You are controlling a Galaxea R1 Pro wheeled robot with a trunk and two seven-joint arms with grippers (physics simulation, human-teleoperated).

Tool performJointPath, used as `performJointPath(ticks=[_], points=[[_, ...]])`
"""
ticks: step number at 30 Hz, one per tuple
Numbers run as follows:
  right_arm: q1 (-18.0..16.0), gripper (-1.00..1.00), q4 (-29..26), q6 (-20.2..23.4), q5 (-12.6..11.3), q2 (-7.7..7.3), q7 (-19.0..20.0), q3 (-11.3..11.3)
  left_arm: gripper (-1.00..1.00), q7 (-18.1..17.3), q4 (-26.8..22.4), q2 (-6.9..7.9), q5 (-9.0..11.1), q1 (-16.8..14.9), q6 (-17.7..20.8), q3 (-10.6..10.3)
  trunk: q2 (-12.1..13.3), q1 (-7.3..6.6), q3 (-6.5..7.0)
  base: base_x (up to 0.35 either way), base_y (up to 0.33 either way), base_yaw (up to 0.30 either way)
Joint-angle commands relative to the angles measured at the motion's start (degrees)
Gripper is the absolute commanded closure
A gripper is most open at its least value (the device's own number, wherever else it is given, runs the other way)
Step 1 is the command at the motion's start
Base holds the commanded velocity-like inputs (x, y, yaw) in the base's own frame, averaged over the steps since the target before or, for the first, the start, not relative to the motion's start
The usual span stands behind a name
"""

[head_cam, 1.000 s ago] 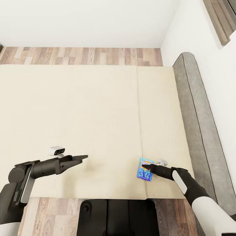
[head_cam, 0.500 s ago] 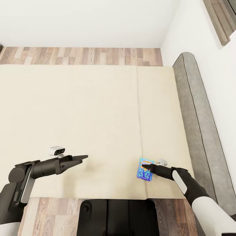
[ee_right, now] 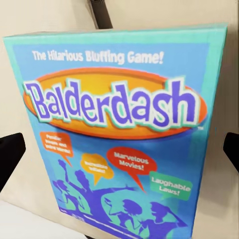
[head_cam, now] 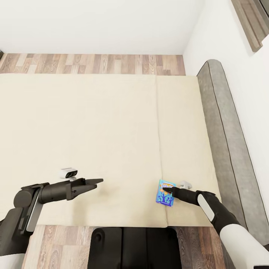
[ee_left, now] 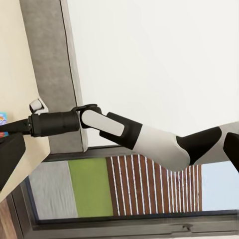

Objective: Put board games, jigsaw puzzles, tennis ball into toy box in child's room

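The left arm (head_cam: 56, 189) sits a little further toward the right arm's side than a second ago, over the near strip of the bed (head_cam: 112, 123). The left gripper (head_cam: 98, 182) now points slightly further along the mattress and a touch nearer the bed's front edge, and the white camera (head_cam: 68, 173) on that wrist has gone with it. Half a second ago this shift had not begun. The right arm's (head_cam: 209, 203) white forearm lies marginally lower in the head view.
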Motion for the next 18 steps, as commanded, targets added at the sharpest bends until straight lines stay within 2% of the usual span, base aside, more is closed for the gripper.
performJointPath(ticks=[1,18], points=[[0.0,-1.0,0.0,0.2,-0.3,0.04,-0.1,0.2,-1.0,-0.2,0.0,0.01,0.0,0.0,0.6,-0.1,-0.1,0.03,-0.06,0.0,0.0,0.0],[0.0,-1.0,0.0,0.2,-0.2,0.16,-0.1,0.1,-1.0,-0.2,0.0,0.04,0.0,0.0,0.5,-0.2,-0.1,0.03,-0.06,0.0,0.0,0.0]])
